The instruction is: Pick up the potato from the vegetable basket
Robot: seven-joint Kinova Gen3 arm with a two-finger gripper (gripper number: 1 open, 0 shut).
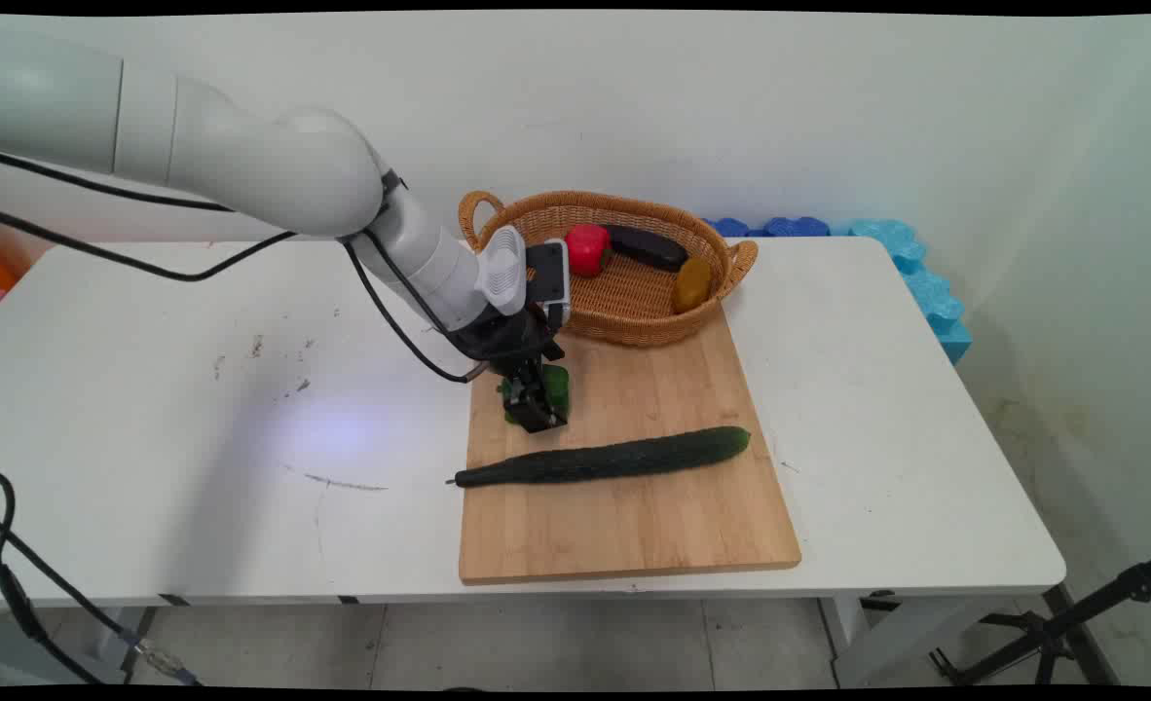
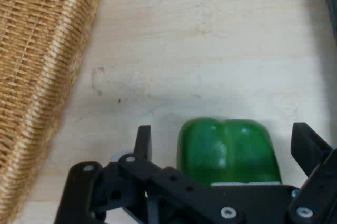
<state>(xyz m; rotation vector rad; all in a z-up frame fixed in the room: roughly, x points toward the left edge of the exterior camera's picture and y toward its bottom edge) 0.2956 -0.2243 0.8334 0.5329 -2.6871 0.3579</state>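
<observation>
A green bell pepper (image 2: 227,150) sits on the wooden cutting board (image 2: 210,50), between the two black fingers of my gripper (image 2: 224,142). The fingers (image 2: 143,139) stand apart on either side of the pepper with gaps to it, so the gripper is open. In the main view the gripper (image 1: 535,409) is down over the green pepper (image 1: 558,386) at the board's left far part. A long dark cucumber (image 1: 603,458) lies across the cutting board (image 1: 634,526) just in front of the gripper.
A wicker basket (image 1: 634,321) stands at the board's far edge, holding a red pepper (image 1: 587,249), a dark eggplant (image 1: 646,247) and a yellowish-brown vegetable (image 1: 692,282). In the hand view the basket (image 2: 37,71) lies close on the left. Blue foam blocks (image 1: 926,282) line the far right.
</observation>
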